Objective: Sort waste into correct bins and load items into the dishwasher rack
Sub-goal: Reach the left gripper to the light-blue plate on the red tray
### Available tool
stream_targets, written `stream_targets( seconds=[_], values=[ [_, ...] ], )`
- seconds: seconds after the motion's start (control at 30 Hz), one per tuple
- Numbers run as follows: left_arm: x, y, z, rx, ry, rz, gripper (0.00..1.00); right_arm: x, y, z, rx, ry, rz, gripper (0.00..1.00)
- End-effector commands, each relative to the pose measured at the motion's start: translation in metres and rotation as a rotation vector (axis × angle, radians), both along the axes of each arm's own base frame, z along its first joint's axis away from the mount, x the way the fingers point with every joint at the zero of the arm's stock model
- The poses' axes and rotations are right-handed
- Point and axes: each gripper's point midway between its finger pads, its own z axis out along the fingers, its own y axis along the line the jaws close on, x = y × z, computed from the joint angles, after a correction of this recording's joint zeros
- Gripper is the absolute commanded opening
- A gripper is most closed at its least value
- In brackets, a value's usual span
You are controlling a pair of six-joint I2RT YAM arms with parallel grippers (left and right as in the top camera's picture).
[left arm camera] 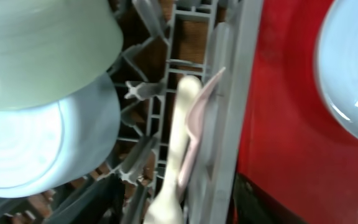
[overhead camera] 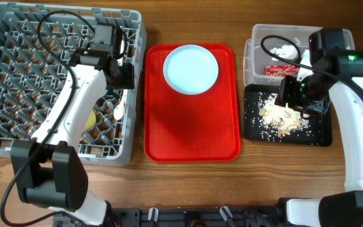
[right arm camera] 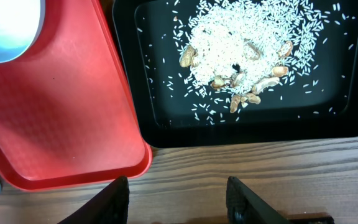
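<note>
The large square grey plastic dishwasher rack was seen at the left of the wooden table, with the left gripper held over its right-hand side. Whether that pincer was wide or narrow could not be told. Inside the rack two small bowls were seen together, a pale green bowl overlapping a pale blue bowl. Near them, against the rack's wall, a white plastic utensil lay among the pegs with a second, pinkish-looking piece touching it; fork and spoon could not be told apart. A small yellow cup was also seen in the rack, partly hidden by the left arm.

A red rectangular serving tray lay between the rack and the bins, and the round pale-blue plate rested on its far end.

At the right, the clear rectangular plastic tub held the crumpled white tissue and the shiny red snack wrapper. Just in front of it, the shallow black rectangular tray carried a heap of beige-white rice-like crumbs, with stray grains scattered around it. The right gripper was held by the black tray, its fingers part open with nothing between them.
</note>
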Motion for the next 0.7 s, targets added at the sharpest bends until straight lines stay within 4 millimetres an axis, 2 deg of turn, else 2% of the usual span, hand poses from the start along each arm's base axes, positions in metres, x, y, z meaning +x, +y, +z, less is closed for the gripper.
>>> stream_targets(
  seconds=[0.0, 0.07, 0.2, 0.3, 0.33, 0.47, 0.53, 0.67],
  values=[
    [-0.008, -0.047, 0.032, -0.18, -0.063, -0.118, 0.56, 0.002, -0.001, 0.011, -0.009, -0.042, 0.011, 0.51],
    [-0.01, -0.072, 0.044, -0.236, -0.097, -0.181, 0.56, 0.002, -0.001, 0.011, -0.008, -0.042, 0.011, 0.51],
    [-0.008, -0.119, 0.058, -0.261, -0.182, -0.304, 0.7, 0.002, -0.001, 0.011, -0.009, -0.043, 0.011, 0.51],
    [-0.001, -0.157, 0.056, -0.262, -0.241, -0.39, 0.79, 0.002, -0.001, 0.011, -0.009, -0.042, 0.011, 0.51],
    [0.002, -0.166, 0.053, -0.249, -0.258, -0.418, 0.79, 0.002, -0.001, 0.011, -0.009, -0.042, 0.011, 0.51],
    [0.011, -0.2, 0.03, -0.221, -0.284, -0.491, 0.81, 0.002, -0.001, 0.011, -0.008, -0.042, 0.011, 0.52],
    [0.014, -0.218, 0.009, -0.221, -0.275, -0.524, 0.82, 0.002, -0.001, 0.011, -0.009, -0.043, 0.011, 0.52],
    [0.016, -0.24, -0.031, -0.217, -0.24, -0.558, 0.87, 0.002, -0.001, 0.011, -0.008, -0.042, 0.011, 0.52]
  ],
)
